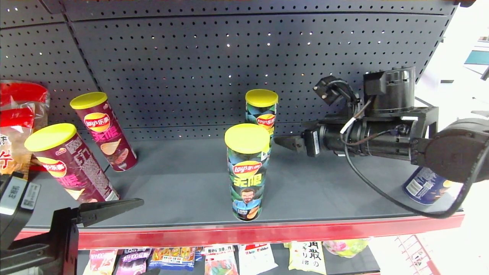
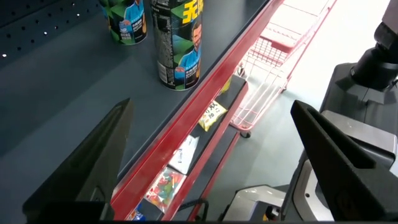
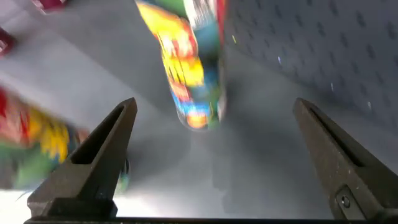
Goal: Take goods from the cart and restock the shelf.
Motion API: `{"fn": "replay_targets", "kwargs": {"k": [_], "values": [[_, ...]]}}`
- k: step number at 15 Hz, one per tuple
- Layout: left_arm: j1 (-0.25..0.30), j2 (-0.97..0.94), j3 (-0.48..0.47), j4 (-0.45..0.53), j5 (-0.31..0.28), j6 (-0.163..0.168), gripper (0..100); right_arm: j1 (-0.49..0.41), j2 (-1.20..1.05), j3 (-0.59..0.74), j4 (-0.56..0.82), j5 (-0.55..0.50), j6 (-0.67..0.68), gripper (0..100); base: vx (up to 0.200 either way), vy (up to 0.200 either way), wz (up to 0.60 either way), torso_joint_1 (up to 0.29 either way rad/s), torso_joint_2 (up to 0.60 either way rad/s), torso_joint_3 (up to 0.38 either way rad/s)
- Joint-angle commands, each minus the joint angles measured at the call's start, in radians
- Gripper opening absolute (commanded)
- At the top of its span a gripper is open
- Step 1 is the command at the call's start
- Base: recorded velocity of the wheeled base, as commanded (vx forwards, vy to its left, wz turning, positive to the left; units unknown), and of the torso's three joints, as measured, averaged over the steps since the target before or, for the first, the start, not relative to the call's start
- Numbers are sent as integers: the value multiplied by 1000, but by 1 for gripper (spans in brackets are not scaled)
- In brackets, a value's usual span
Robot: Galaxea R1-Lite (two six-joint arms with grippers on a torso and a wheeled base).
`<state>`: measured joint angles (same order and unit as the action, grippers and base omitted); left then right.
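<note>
Two green chip cans with yellow lids stand upright on the grey shelf. One green can is near the front edge, the other behind it by the pegboard. My right gripper is just right of the rear can and open; in the right wrist view that can lies ahead of the spread fingers with nothing between them. My left gripper hovers at the shelf's front left, open and empty, with both green cans beyond it.
Two maroon chip cans stand at the shelf's left, beside red snack bags. A blue can stands at the right end behind my right arm. A pink cart stands below the red shelf edge. Snack packs fill the lower shelf.
</note>
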<state>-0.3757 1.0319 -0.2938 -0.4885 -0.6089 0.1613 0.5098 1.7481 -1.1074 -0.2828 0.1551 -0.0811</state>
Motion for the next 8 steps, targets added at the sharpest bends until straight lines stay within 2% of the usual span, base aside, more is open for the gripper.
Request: {"fn": "replay_targets", "kwargs": {"k": [1, 2, 5, 7, 8], "values": [[0, 20, -5, -1, 0, 0, 100, -17, -99, 106, -1, -45, 3, 100, 0, 0, 0, 0, 0, 0], [0, 33, -8, -4, 8, 0, 100, -20, -142, 156, -1, -69, 12, 100, 0, 0, 0, 0, 0, 0], [0, 79, -36, -1, 81, -3, 100, -13, -380, 373, 1, -88, 41, 100, 0, 0, 0, 0, 0, 0], [0, 132, -51, -2, 120, -26, 100, -13, -618, 563, 1, -85, 37, 100, 0, 0, 0, 0, 0, 0], [-2, 160, -59, -4, 136, -26, 100, -14, -710, 630, 1, -83, 34, 100, 0, 0, 0, 0, 0, 0]]}}
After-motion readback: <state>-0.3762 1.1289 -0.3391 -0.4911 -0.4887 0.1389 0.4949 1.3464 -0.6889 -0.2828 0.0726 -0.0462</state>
